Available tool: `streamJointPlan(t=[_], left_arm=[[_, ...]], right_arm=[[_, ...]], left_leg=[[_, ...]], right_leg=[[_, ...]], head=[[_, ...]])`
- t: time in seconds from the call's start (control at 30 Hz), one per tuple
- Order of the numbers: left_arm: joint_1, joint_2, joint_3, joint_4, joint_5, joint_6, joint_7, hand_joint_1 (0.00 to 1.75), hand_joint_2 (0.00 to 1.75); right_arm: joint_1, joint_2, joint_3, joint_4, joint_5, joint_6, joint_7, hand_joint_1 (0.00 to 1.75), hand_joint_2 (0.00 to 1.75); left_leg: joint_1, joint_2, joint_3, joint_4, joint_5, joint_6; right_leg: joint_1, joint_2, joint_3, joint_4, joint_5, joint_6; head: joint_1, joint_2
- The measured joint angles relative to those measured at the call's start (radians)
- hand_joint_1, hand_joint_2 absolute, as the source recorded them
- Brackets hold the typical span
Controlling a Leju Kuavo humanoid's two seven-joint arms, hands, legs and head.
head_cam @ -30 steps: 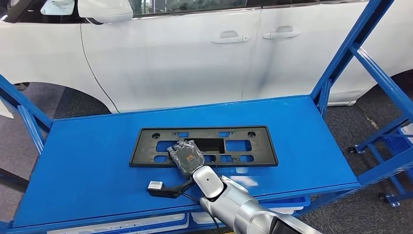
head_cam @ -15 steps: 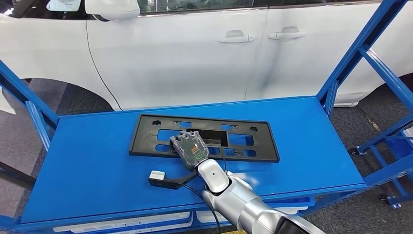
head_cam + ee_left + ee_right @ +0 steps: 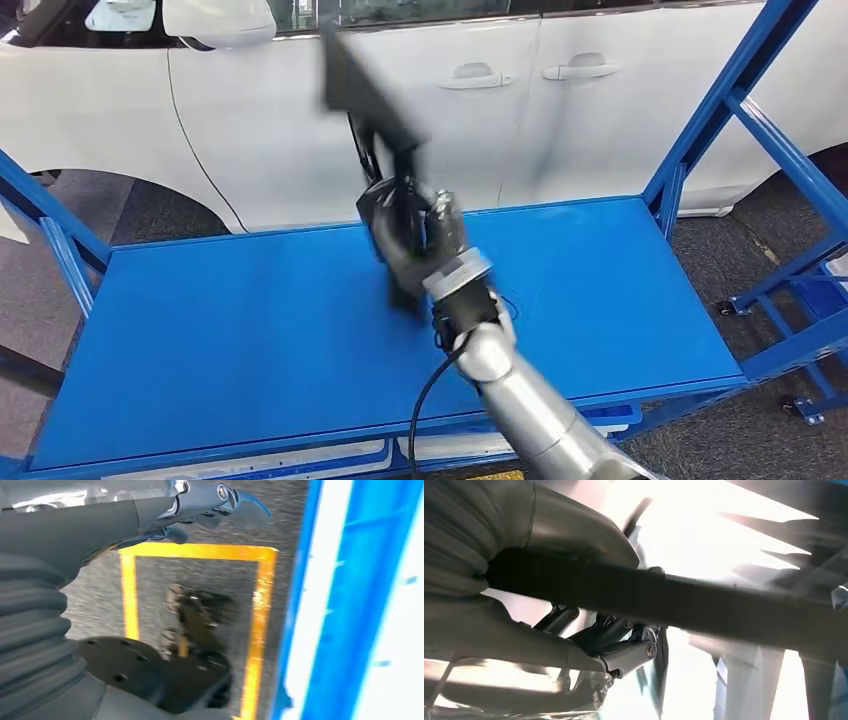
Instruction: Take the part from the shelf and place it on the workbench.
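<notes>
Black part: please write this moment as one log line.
right hand: grips black part | part: raised above blue shelf, blurred | left hand: hangs over floor

No readable text, labels or numbers.

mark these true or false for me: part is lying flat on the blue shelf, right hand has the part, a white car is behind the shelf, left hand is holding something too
1. The black part lies flat on the blue shelf. False: it is lifted clear of the shelf, tilted up in front of the car.
2. The right hand holds the part. True.
3. A white car stands behind the shelf. True.
4. The left hand holds something too. False: in the left wrist view nothing sits in it, and it hangs over grey floor marked with yellow tape.
</notes>
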Motion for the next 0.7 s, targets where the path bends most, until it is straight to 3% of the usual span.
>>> streamJointPlan(t=[0.07,0.1,0.17,0.23,0.3,0.33,0.37,0.47,0.53,0.63,0.7], left_arm=[[-0.002,-0.001,0.010,0.000,0.012,-0.018,-0.015,0.00,1.75],[-0.002,-0.001,0.015,0.001,0.016,-0.024,-0.019,0.00,1.75],[-0.001,-0.002,0.020,0.000,0.020,-0.024,-0.025,0.00,1.75],[-0.002,-0.002,0.021,0.000,0.017,-0.013,-0.020,0.00,1.75],[-0.002,-0.002,0.025,0.001,0.019,0.000,-0.005,0.00,1.75],[-0.002,-0.002,0.029,0.001,0.021,0.007,0.005,0.00,1.75],[-0.002,-0.002,0.032,0.001,0.022,0.015,0.014,0.00,1.75],[-0.004,-0.003,0.036,0.001,0.018,0.045,0.036,0.00,1.75],[-0.006,-0.005,0.037,0.001,0.011,0.057,0.048,0.00,1.75],[-0.009,-0.005,0.036,0.001,0.003,0.063,0.058,0.00,1.75],[-0.010,-0.004,0.036,0.001,0.000,0.064,0.059,0.00,1.75]], right_arm=[[0.043,-0.029,-0.031,-0.134,-0.345,0.203,-0.005,1.75,1.75],[0.066,-0.039,-0.041,-0.188,-0.442,0.301,-0.003,1.75,1.75],[0.099,-0.055,-0.061,-0.274,-0.488,0.494,0.003,1.75,1.75],[0.124,-0.067,-0.075,-0.335,-0.446,0.633,0.010,1.75,1.75],[0.149,-0.077,-0.079,-0.372,-0.418,0.688,0.019,1.75,1.75],[0.159,-0.081,-0.080,-0.384,-0.410,0.696,0.026,1.75,1.75],[0.166,-0.085,-0.081,-0.392,-0.406,0.704,0.033,1.75,1.75],[0.165,-0.092,-0.079,-0.416,-0.400,0.718,0.053,1.75,1.75],[0.154,-0.097,-0.078,-0.426,-0.411,0.715,0.058,1.75,1.75],[0.133,-0.111,-0.077,-0.427,-0.437,0.703,0.059,1.75,1.75],[0.122,-0.117,-0.077,-0.427,-0.445,0.699,0.060,1.75,1.75]], left_leg=[[-0.004,-0.004,0.004,-0.017,-0.003,0.015],[-0.003,-0.005,0.002,-0.018,-0.001,0.023],[-0.003,-0.005,0.001,-0.023,0.004,0.036],[-0.002,-0.004,0.001,-0.026,0.007,0.045],[-0.003,-0.003,0.000,-0.025,0.008,0.048],[-0.003,-0.003,-0.001,-0.024,0.008,0.048],[-0.004,-0.004,-0.002,-0.022,0.008,0.049],[-0.007,-0.006,-0.004,-0.019,0.009,0.046],[-0.010,-0.006,-0.008,-0.018,0.012,0.038],[-0.011,-0.006,-0.013,-0.019,0.018,0.020],[-0.011,-0.005,-0.030,0.023,-0.025,0.011]], right_leg=[[0.003,0.002,-0.005,0.003,-0.001,0.010],[0.002,0.002,-0.007,0.003,-0.001,0.015],[-0.003,0.002,-0.020,0.028,-0.020,0.026],[-0.005,0.002,-0.067,0.129,-0.078,0.036],[-0.006,0.002,-0.133,0.263,-0.133,0.041],[-0.006,0.002,-0.151,0.295,-0.138,0.040],[-0.005,0.002,-0.148,0.287,-0.124,0.038],[-0.002,0.004,-0.053,0.095,-0.028,0.022],[0.004,0.005,-0.017,0.015,0.002,0.013],[0.003,0.003,-0.023,0.003,0.016,0.002],[-0.003,-0.002,-0.030,-0.009,0.033,-0.010]], head=[[0.000,0.000],[0.002,0.000],[0.005,0.000],[0.008,0.000],[0.009,0.000],[0.009,0.000],[0.010,0.000],[0.009,0.000],[0.009,0.000],[0.010,0.000],[0.008,0.000]])
